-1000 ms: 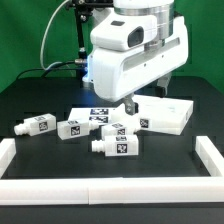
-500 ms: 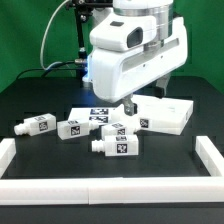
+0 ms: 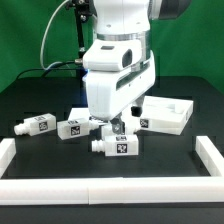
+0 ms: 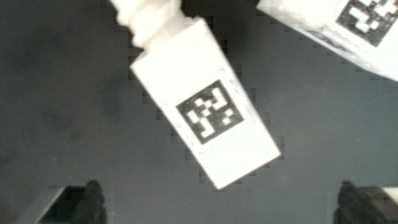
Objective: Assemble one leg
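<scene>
Four white legs with black-and-white tags lie on the black table in the exterior view: one at the left [image 3: 35, 125], one beside it [image 3: 72, 129], one partly hidden behind my gripper, one nearer the front [image 3: 116, 146]. My gripper [image 3: 114, 124] hangs low just behind the front leg and hides what lies under it. In the wrist view a leg [image 4: 205, 105] lies slanted ahead of my gripper [image 4: 226, 205]. The dark fingertips [image 4: 80, 205] stand wide apart and hold nothing. Part of another tagged white piece [image 4: 356, 20] shows beyond. The white tabletop [image 3: 168, 113] lies at the exterior view's right.
A low white wall [image 3: 110, 188] runs along the table's front, with side pieces at the exterior view's left [image 3: 8, 150] and right [image 3: 210, 152]. The marker board [image 3: 83, 110] lies mostly hidden behind the arm. A green backdrop stands behind.
The arm has turned at the wrist and come down and toward the exterior view's left, over the cluster of legs. The legs and the tabletop have not moved.
</scene>
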Robot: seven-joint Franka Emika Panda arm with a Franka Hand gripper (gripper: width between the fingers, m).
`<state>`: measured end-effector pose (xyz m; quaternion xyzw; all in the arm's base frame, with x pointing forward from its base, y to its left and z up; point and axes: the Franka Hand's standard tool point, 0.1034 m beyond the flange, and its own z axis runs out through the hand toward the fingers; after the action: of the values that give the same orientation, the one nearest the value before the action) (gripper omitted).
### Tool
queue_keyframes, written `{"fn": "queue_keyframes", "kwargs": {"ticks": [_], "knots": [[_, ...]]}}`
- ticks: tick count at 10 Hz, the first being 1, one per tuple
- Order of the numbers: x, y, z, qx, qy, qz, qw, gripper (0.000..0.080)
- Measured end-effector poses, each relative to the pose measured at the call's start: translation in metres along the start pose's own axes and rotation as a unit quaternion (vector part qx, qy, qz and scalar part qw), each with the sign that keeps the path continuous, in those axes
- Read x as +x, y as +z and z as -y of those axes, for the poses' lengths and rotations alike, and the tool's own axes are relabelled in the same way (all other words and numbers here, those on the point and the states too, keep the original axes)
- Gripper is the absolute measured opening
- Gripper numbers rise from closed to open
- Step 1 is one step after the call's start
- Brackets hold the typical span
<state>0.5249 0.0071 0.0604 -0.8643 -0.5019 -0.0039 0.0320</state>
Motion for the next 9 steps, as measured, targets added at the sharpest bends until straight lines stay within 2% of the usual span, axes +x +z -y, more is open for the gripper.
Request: {"fn": "queue_keyframes", "kwargs": {"ticks": [2,3,5,7,9], "knots": [[0.0,0.002,0.0,0.001,0.0,0.0,1.0,0.0649],[-0.003,0.01,-0.001,-0.01,-0.025,-0.005,1.0,0.0649],[-0.007,0.029,-0.001,-0.017,-0.059,-0.008,0.998,0.0649],[-0.011,0.04,-0.006,-0.013,-0.075,-0.006,0.997,0.0649],[-0.011,0.042,-0.009,-0.013,-0.078,-0.006,0.997,0.0638]]}}
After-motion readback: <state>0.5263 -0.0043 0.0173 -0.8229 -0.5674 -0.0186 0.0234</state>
